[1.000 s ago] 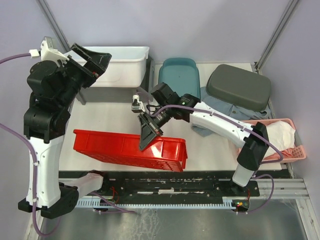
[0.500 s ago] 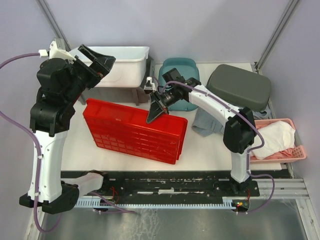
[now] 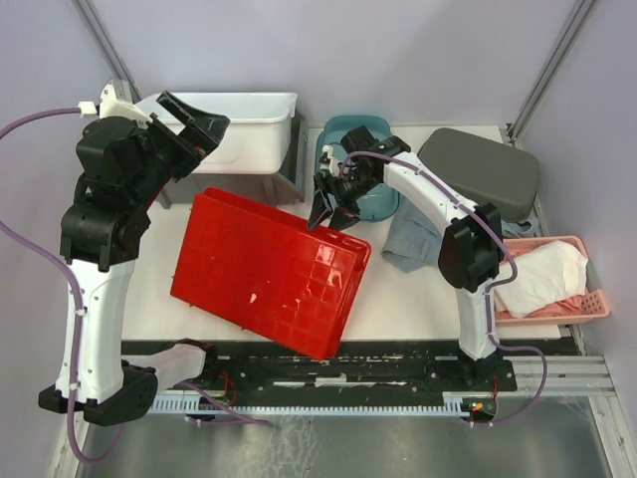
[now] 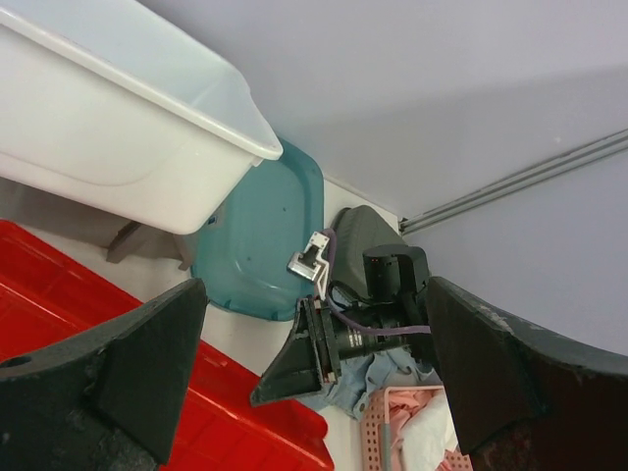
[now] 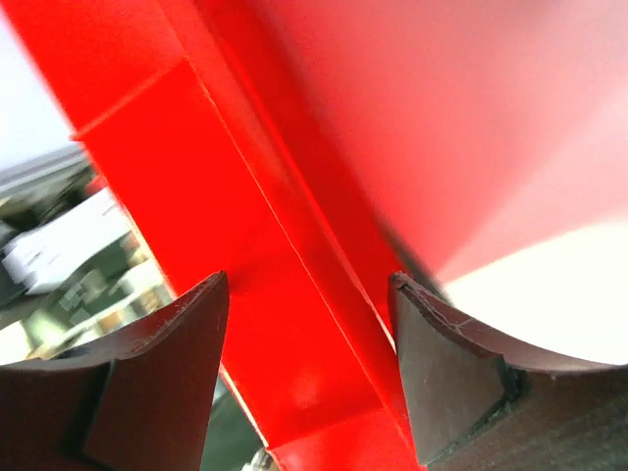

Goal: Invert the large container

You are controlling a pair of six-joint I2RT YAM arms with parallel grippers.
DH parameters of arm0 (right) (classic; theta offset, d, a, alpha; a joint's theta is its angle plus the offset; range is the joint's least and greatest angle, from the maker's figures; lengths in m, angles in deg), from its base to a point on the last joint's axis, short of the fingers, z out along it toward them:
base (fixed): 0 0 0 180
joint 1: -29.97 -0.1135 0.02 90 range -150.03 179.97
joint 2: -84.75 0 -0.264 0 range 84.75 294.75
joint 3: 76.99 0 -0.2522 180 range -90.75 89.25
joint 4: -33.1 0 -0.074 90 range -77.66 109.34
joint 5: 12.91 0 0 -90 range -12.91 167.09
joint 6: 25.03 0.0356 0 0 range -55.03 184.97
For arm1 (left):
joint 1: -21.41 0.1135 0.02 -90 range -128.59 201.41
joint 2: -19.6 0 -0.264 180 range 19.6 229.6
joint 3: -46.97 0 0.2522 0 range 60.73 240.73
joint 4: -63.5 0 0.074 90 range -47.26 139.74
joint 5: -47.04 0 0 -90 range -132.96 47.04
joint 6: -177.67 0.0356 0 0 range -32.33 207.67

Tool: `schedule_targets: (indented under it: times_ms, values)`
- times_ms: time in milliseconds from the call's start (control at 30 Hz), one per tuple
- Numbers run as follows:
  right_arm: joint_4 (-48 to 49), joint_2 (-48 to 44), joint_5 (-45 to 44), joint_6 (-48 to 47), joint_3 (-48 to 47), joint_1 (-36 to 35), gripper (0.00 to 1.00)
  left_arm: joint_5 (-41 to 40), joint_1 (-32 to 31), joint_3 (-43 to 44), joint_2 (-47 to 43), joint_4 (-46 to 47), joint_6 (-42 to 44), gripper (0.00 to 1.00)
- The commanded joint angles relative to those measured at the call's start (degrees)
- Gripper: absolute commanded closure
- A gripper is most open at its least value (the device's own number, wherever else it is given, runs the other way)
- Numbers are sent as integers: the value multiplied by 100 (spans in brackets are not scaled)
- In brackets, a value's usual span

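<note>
crate [image 3: 264, 269]: rolling over from standing edge-on by the counter's [image 3: 408, 299] near edge; its gridded base is now facing up and spreading across the middle of the counter.
crate's rim: swinging away from the arm bases, toward the back.
right end effector [image 3: 328, 209]: travelling back with that rim, from mid-counter to just in front of the teal bin [image 3: 370, 129], fingers straddling the rim.
right arm [image 3: 438, 214]: folding back and coming down lower.
left arm [image 3: 105, 199]: shifting slightly rightward.
</note>
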Motion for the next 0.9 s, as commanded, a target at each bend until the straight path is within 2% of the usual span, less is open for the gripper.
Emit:
schedule_targets:
  times_ms: [0, 200, 367, 533, 733, 867]
  values:
    - [-352, -56, -2386, -391, 88, -135, 26, -118, -5, 14, -10, 99, 39, 1]
    - [-217, -587, -3656, -88, 366, -84, 12, -185, -8, -80, -14, 2, 128, 1]
    - [231, -1357, -4199, 301, 1211, -83, 2, -265, -11, -344, -123, -137, 199, 1]
    - [940, -2166, -4501, 936, 2429, -65, 1, -326, -13, -533, -228, -266, 234, 1]
    - [2306, -3208, -4174, 2297, 4118, -81, 2, -436, -9, -680, -215, -435, 315, 1]
    - [2924, -3601, -4147, 3003, 4809, -104, 11, -449, -18, -807, -213, -489, 327, 1]
